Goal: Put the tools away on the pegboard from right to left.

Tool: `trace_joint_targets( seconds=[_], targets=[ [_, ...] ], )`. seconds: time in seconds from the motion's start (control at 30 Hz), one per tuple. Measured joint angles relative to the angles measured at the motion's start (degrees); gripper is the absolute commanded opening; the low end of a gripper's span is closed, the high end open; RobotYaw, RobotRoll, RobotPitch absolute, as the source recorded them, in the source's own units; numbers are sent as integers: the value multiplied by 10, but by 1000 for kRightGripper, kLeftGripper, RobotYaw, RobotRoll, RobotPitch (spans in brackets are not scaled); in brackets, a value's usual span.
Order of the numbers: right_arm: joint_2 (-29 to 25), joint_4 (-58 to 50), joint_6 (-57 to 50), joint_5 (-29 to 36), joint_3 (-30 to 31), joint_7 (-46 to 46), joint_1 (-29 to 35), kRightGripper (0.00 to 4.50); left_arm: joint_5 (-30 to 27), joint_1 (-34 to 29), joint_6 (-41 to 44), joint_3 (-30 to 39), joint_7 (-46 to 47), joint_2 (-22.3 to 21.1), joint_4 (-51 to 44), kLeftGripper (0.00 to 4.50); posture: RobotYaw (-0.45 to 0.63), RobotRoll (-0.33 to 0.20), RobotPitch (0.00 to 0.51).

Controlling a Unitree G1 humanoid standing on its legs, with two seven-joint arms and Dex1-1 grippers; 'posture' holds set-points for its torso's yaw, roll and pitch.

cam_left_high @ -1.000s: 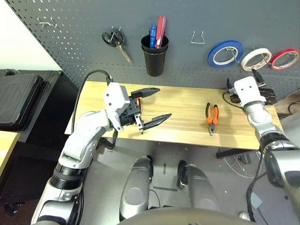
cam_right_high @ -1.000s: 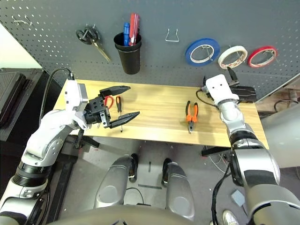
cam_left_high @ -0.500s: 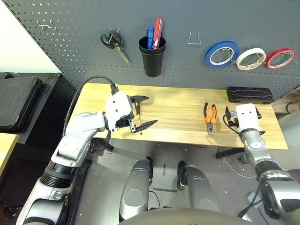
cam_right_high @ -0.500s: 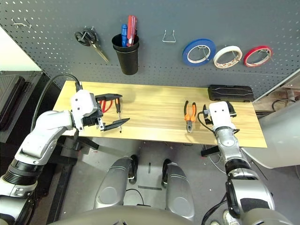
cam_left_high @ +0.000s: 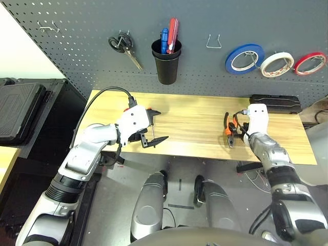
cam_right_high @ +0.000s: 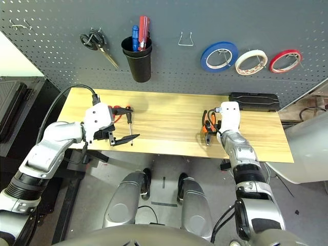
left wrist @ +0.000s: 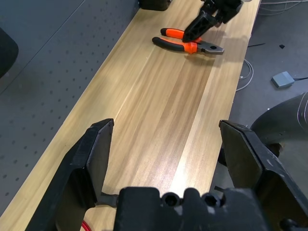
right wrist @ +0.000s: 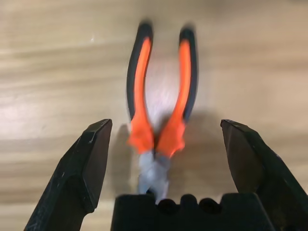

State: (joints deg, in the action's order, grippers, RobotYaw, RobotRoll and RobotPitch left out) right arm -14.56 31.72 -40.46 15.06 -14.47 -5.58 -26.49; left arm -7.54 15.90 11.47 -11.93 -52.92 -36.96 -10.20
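Observation:
The orange-and-black pliers (right wrist: 161, 106) lie flat on the wooden table (cam_left_high: 195, 118), right of centre. My right gripper (right wrist: 166, 126) hovers open just over them, one finger on each side. The slim screwdriver (cam_right_high: 129, 119) lies on the left part of the table, with the red-handled scissors (cam_right_high: 117, 108) partly hidden behind my left gripper (cam_left_high: 157, 125). That gripper is open and empty above the screwdriver. The whitish tape roll (cam_left_high: 277, 63) hangs on the dark grey pegboard (cam_left_high: 77, 61) between a blue roll and a red roll.
On the pegboard hang black-handled scissors (cam_left_high: 124, 46), a black cup (cam_left_high: 167, 64) holding pens, an empty wire hook (cam_left_high: 214, 41), a blue tape roll (cam_left_high: 245, 57) and a red one (cam_left_high: 309, 62). A black case (cam_left_high: 273, 102) lies at the table's back right.
My right arm swung in and down from above the table's back right to the pliers and now straddles them. The left gripper sank a little toward the screwdriver.

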Motion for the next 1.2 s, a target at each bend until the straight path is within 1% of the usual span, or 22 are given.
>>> trace_joint_targets(
  seconds=[0.1,0.27,0.43,0.63,0.83,0.97,1.2],
  targets=[
    [0,24,-32,5,-11,8,-23,4483,0,0,4,0,0,0,-1,4500,314,0,211],
    [0,82,-38,4,-18,13,-62,4483,1,-2,8,0,0,0,-3,4500,323,0,221],
    [-2,166,-14,-9,-16,15,-108,4483,6,-5,14,0,0,0,-4,4500,334,0,232],
    [-3,258,24,-34,1,16,-159,4483,8,-12,25,0,0,-2,-12,4500,355,0,248],
    [-6,317,50,-56,14,15,-181,4483,17,-24,31,0,0,-14,-25,4500,372,0,260],
    [-10,335,56,-64,23,15,-188,4483,34,-28,26,-4,0,-22,-24,4500,377,0,264],
    [-10,338,56,-71,26,15,-193,4483,45,-28,20,-5,0,-22,-24,4500,378,0,262]
  ],
)
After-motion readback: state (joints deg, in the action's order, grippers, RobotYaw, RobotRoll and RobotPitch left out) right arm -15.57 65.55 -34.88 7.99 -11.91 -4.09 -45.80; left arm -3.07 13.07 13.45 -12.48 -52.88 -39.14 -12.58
